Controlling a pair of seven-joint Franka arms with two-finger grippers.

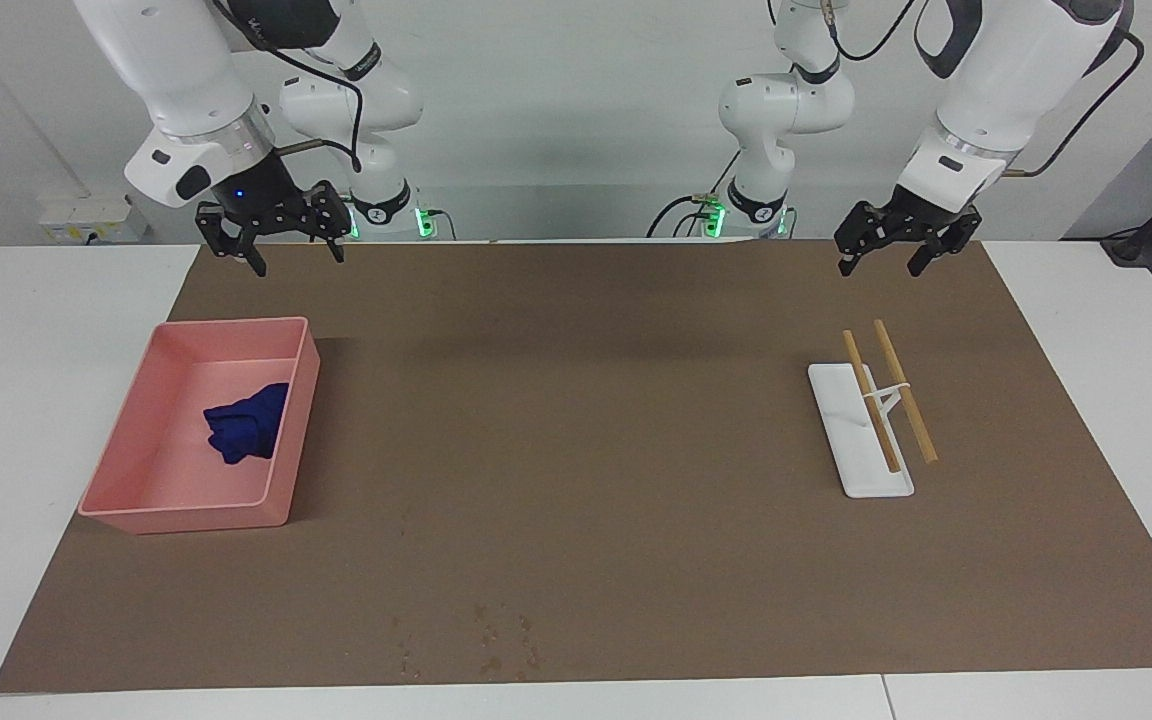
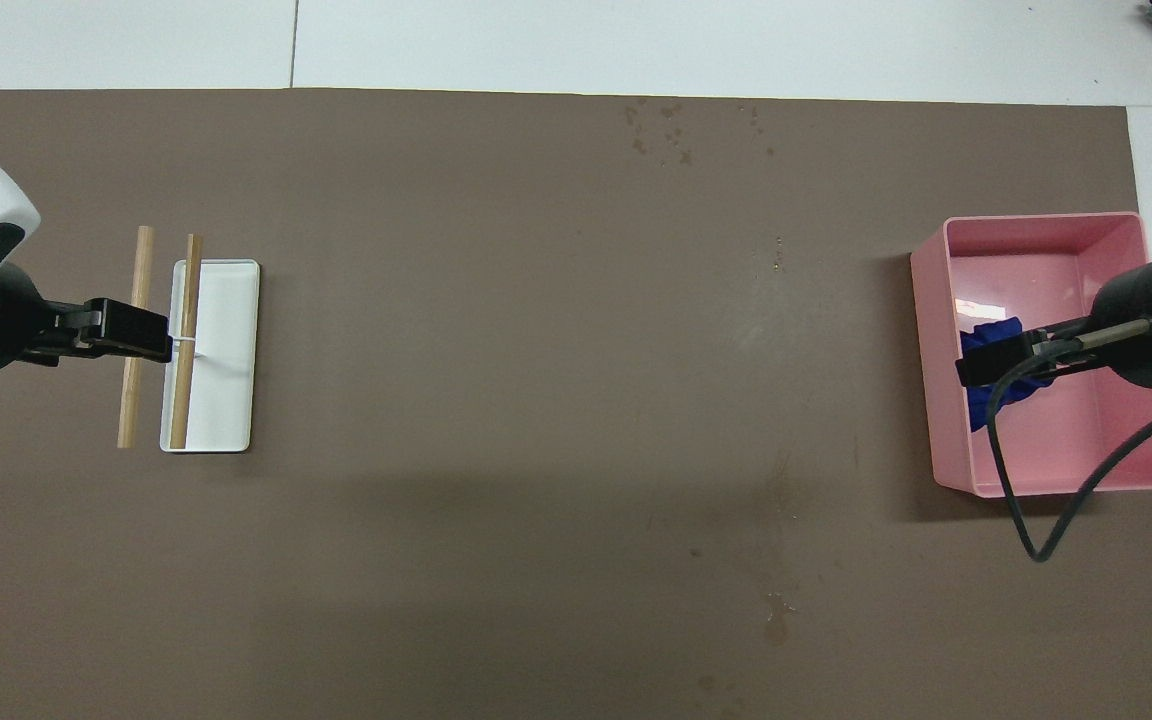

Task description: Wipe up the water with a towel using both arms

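The small deep-blue towel lies crumpled in the pink tray at the right arm's end of the brown mat. My right gripper hangs open in the air above the tray. In the overhead view this right gripper covers part of the towel. A faint pale mark that may be the water shows on the mat nearer to the robots than the tray. My left gripper waits open in the air at the left arm's end, over the wooden sticks.
Two wooden sticks rest on a white stand at the left arm's end. A cluster of tiny specks marks the mat at its edge farthest from the robots. The tray's walls stand up around the towel.
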